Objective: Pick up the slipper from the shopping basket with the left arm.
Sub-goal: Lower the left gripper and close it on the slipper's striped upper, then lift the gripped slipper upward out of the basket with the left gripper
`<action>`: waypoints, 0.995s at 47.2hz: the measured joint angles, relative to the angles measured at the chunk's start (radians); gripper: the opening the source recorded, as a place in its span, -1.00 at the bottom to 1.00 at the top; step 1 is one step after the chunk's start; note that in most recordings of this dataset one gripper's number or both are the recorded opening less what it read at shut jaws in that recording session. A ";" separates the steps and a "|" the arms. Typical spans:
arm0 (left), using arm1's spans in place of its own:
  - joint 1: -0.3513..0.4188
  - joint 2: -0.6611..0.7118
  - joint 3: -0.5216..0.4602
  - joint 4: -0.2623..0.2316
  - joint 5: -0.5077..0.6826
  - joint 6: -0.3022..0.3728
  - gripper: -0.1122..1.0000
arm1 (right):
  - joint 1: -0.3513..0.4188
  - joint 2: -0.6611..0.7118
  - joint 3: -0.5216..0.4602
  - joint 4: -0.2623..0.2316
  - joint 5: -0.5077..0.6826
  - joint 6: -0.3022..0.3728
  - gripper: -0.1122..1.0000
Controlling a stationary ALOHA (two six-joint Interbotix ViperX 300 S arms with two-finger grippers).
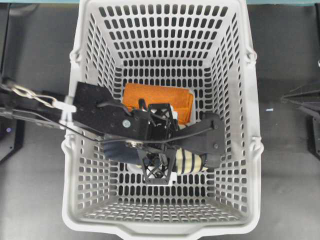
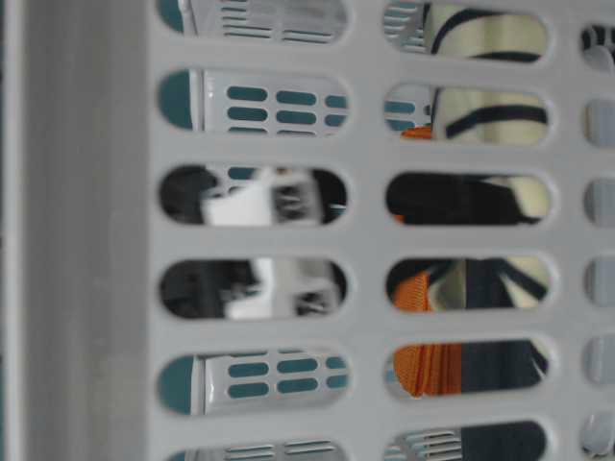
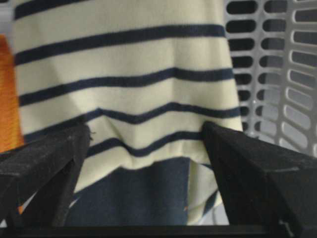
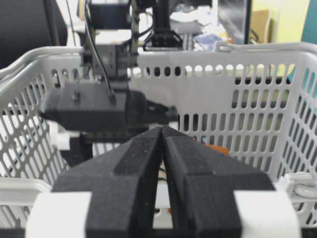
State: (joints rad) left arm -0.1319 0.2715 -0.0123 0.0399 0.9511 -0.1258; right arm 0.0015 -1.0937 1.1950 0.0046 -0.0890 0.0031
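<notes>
Black fingers (image 3: 44,163) of the left arm's gripper (image 3: 148,173) fill the lower corners of its wrist view, jaws spread wide either side of the slipper (image 3: 124,74), which lies low centre in the shopping basket (image 1: 240,125) beside an orange cloth (image 1: 160,97). Soft, light fabric should crumple; pinching across the striped upper looks best. Right gripper (image 4: 162,134): jaws pressed together.
</notes>
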 measured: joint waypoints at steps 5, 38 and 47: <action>0.003 0.000 0.012 0.002 -0.018 0.000 0.78 | 0.000 0.000 0.000 0.003 0.002 0.000 -0.81; 0.015 -0.077 -0.276 0.002 0.265 0.138 -0.69 | 0.003 -0.012 0.002 0.005 0.002 0.000 -0.81; 0.015 -0.060 -0.575 0.002 0.525 0.149 -0.69 | 0.003 -0.026 0.002 0.005 0.003 0.000 -0.81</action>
State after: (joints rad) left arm -0.1166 0.2117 -0.5875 0.0414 1.4757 0.0230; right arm 0.0046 -1.1198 1.1965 0.0092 -0.0859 0.0031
